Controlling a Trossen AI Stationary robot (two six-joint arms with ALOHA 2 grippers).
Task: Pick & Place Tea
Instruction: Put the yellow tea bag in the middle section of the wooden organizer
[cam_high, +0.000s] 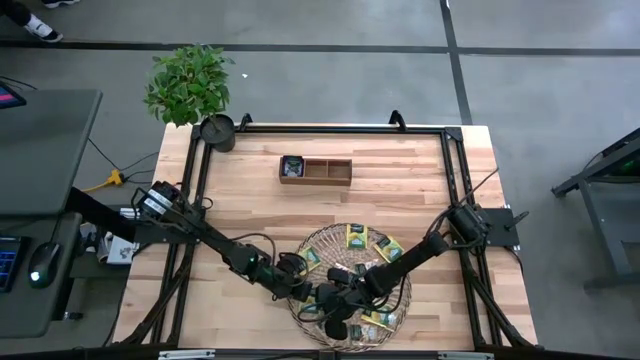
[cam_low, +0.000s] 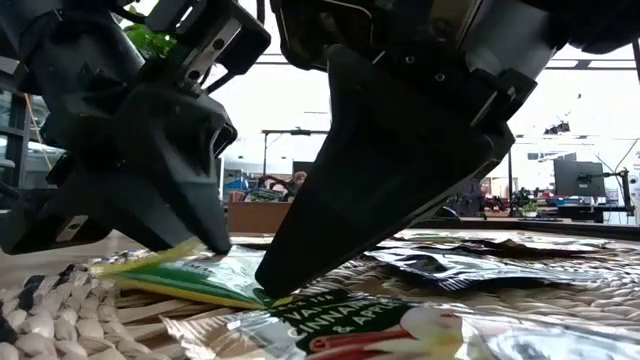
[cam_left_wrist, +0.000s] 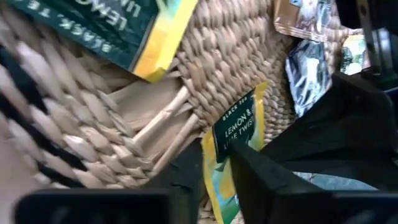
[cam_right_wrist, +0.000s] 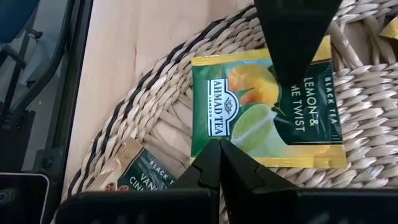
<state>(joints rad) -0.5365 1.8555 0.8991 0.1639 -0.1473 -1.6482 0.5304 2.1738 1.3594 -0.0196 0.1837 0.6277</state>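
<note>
Both arms reach down into the round woven tray (cam_high: 318, 240) at the near edge of the table, where many tea sachets lie spread.

The step in hand seems to be the pick. In the left wrist view, the left gripper (cam_left_wrist: 217, 177) has its two fingers standing on either side of a green and yellow sachet (cam_left_wrist: 233, 140), printed with lemon and lime twist. The jaws look nearly closed on its edge, but I cannot tell for sure that the grasp is already firm.

The right gripper (cam_right_wrist: 219, 163) is clenched with nothing between its fingers. It hovers just above the same sachet (cam_right_wrist: 267, 112), and the other arm's dark finger presses on the far part of that sachet.

At the far side of the table stands a small wooden box with compartments (cam_high: 316, 170) (one end compartment already holds some sachets), so this is probably the place for the tea.

The next move, I think, calls for a complete closing of the left fingers and then a slow lift, so the thin sachet does not slip out or drag its neighbours.
</note>
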